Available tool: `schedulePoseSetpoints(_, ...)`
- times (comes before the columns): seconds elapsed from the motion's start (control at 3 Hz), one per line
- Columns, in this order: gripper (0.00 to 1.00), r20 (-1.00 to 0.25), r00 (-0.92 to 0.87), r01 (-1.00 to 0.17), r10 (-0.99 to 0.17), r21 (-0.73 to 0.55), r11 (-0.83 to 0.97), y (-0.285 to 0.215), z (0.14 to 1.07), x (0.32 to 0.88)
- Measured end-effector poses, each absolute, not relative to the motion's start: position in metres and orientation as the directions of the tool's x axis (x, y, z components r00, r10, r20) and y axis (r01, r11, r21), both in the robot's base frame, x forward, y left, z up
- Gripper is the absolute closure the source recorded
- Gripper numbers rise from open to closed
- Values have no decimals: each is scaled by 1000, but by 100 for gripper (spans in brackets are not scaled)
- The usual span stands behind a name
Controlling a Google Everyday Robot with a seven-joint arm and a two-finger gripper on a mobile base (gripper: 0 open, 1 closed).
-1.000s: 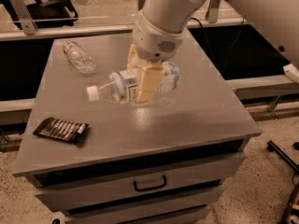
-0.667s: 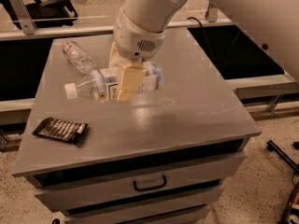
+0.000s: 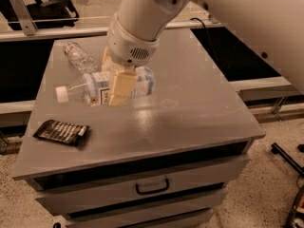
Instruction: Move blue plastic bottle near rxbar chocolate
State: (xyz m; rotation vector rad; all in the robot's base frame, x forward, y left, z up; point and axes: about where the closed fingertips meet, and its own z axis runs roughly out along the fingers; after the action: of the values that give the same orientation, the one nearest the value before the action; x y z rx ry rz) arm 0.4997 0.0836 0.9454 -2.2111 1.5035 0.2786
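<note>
Shifted leftward, end effector (image 3: 115, 85) clamps across the blue plastic bottle (image 3: 93, 87) mid-body, rxbar chocolate (image 3: 61, 132) lower left.

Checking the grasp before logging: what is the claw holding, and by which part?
The claw, over the grey cabinet top, holds the blue plastic bottle by its labelled middle.

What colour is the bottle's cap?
White cap, camera view; gripper holds the blue plastic bottle over the table.

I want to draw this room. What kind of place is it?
Probably a robot lab or workshop: a big white robot arm whose gripper holds the blue plastic bottle over a grey drawer cabinet, the rxbar chocolate lying on it, and a speckled hard floor.
</note>
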Motion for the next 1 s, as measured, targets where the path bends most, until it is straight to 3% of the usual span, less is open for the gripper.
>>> schedulePoseSetpoints(0.67, 100, -420, 336, -942, -843, -154, -299, 113, 921, 514)
schedulePoseSetpoints(1.0, 82, -403, 247, -969, -881, -72, -238, 135, 898, 518)
